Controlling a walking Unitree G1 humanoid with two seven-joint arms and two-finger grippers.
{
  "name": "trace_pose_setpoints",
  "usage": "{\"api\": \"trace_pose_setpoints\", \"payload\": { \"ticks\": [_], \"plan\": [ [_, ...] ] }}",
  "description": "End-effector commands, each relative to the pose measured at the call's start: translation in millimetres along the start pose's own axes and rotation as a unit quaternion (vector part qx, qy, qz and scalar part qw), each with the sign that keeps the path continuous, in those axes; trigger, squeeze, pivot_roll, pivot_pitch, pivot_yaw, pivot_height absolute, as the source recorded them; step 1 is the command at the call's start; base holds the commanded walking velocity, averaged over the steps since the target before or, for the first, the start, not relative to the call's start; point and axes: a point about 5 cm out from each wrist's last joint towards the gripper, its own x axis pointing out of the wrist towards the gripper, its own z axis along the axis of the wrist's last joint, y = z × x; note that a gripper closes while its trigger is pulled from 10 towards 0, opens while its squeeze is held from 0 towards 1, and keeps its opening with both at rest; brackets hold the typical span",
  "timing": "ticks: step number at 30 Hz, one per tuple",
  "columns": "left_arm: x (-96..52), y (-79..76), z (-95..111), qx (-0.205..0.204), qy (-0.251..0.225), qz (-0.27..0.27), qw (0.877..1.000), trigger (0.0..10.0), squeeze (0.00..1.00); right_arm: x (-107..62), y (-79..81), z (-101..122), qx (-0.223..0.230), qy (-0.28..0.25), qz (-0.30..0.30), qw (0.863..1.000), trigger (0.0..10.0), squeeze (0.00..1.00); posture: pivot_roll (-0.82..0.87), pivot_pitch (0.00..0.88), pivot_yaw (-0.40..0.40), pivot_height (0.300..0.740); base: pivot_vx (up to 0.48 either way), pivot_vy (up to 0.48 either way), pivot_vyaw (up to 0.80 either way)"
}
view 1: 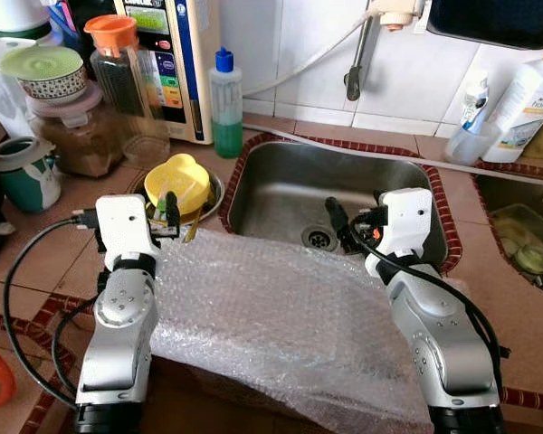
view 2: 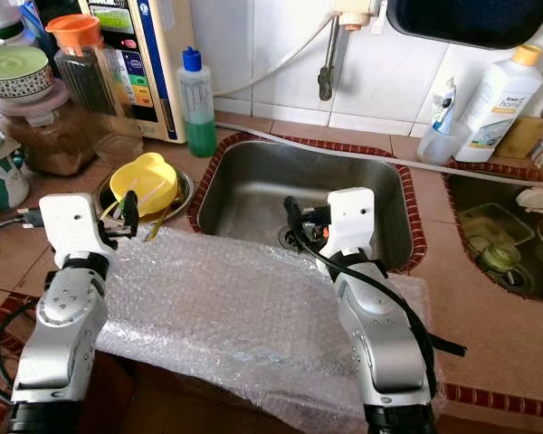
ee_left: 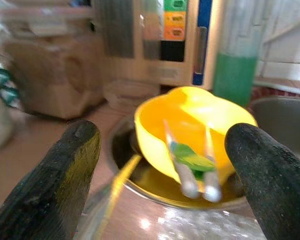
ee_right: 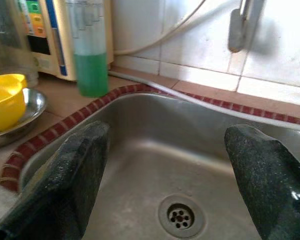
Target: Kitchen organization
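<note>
left gripper (view 1: pixel 170 210): mine, fingers spread apart, holding nothing. Hovers just short of the yellow bowl.
yellow bowl (view 1: pixel 176 181): right ahead of my left fingertips, tilted, sitting in a shallow metal dish (view 1: pixel 214 201) on the counter. In the left wrist view the bowl (ee_left: pixel 190 132) sits between my two black fingers (ee_left: pixel 55 185).
utensils: two silvery handles with a green bit (ee_left: pixel 192 167) lean out of the bowl toward my left gripper. Blurred, can't tell what they are.
right gripper (view 1: pixel 337 220): mine, fingers wide apart, nothing between them. Sits over the near edge of the sink.
sink (view 1: pixel 281 190): steel basin, directly ahead of and below my right fingers; drain (ee_right: pixel 181 216) just beyond the fingertips.
bubble wrap (view 1: pixel 281 316): sheet spread across the counter edge, under and between both my forearms.
green soap bottle (view 1: pixel 225 104): blue cap, stands past the bowl, beyond and to the right of my left gripper, by the sink's far left corner.
jars (view 1: pixel 72 127): lidded containers well beyond my left gripper, to its left.
white bottle (view 1: pixel 523 104): far beyond my right gripper, off to its right, against the tiled wall.
faucet (view 1: pixel 355 63): on the wall, straight past my right gripper.
</note>
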Motion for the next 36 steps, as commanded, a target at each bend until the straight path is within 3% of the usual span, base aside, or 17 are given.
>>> {"api": "trace_pose_setpoints", "payload": {
  "ticks": [1, 10, 15, 19, 20, 21, 22, 24, 25, 27, 36],
  "plan": [
    [2.9, -9.6, 2.4, -0.015, -0.009, -0.024, 1.0, 10.0, 0.0, -1.6, 6.4, 4.5, 0.003, -0.005, 0.025, 1.0, 10.0, 0.0, 0.02, 0.058, -0.024, 0.74, 0.0, 0.0, 0.0],
    [6.0, -24.2, 3.3, -0.056, 0.0, -0.043, 0.998, 10.0, 0.0, -6.2, 20.0, 1.8, 0.012, 0.007, 0.076, 0.997, 10.0, 0.0, 0.01, 0.058, -0.024, 0.74, 0.0, 0.0, 0.0],
    [9.6, -16.2, -3.3, -0.091, 0.024, -0.001, 0.996, 10.0, 0.0, -7.0, 22.2, 1.6, 0.01, 0.009, 0.083, 0.996, 10.0, 0.0, 0.01, 0.06, -0.021, 0.74, 0.0, 0.0, 0.0],
    [10.2, -14.4, -4.9, -0.106, 0.03, 0.002, 0.994, 10.0, 0.0, -7.1, 22.5, 1.6, 0.009, 0.009, 0.084, 0.996, 10.0, 0.0, 0.01, 0.062, -0.02, 0.74, 0.0, 0.0, 0.0],
    [10.4, -13.3, -6.1, -0.116, 0.034, 0.003, 0.993, 4.5, 0.0, -8.0, 22.6, 1.1, 0.008, 0.011, 0.086, 0.996, 10.0, 0.0, 0.01, 0.062, -0.02, 0.74, 0.0, 0.0, 0.0],
    [10.4, -13.3, -6.1, -0.116, 0.034, 0.003, 0.993, 4.5, 0.0, -8.0, 22.6, 1.1, 0.008, 0.011, 0.086, 0.996, 10.0, 0.0, 0.01, 0.062, -0.02, 0.74, 0.0, 0.0, 0.0],
    [10.3, -13.3, -6.1, -0.116, 0.033, 0.002, 0.993, 2.9, 0.0, -8.2, 22.7, 1.0, 0.008, 0.011, 0.087, 0.996, 10.0, 0.0, 0.01, 0.063, -0.018, 0.74, 0.0, 0.0, 0.0],
    [10.4, -13.5, -6.2, -0.117, 0.032, -0.001, 0.993, 0.8, 0.0, -8.4, 22.8, 0.9, 0.008, 0.012, 0.087, 0.996, 10.0, 0.0, 0.01, 0.062, -0.017, 0.74, 0.0, 0.0, 0.0],
    [10.6, -14.2, -6.0, -0.121, 0.031, -0.003, 0.992, 0.2, 0.0, -8.4, 23.0, 0.8, 0.007, 0.012, 0.087, 0.996, 10.0, 0.0, 0.01, 0.062, -0.016, 0.74, 0.0, 0.0, 0.0],
    [11.2, -16.1, -5.4, -0.125, 0.031, -0.007, 0.992, 0.0, 0.0, -8.3, 23.1, 0.7, 0.006, 0.012, 0.087, 0.996, 10.0, 0.0, 0.01, 0.06, -0.016, 0.74, 0.0, 0.0, 0.0],
    [12.1, -17.2, -4.9, -0.134, 0.032, -0.011, 0.99, 0.0, 0.0, -8.2, 23.4, 0.3, 0.007, 0.012, 0.09, 0.996, 10.0, 0.0, 0.01, 0.057, -0.014, 0.74, 0.0, 0.0, 0.0]
  ]
}}
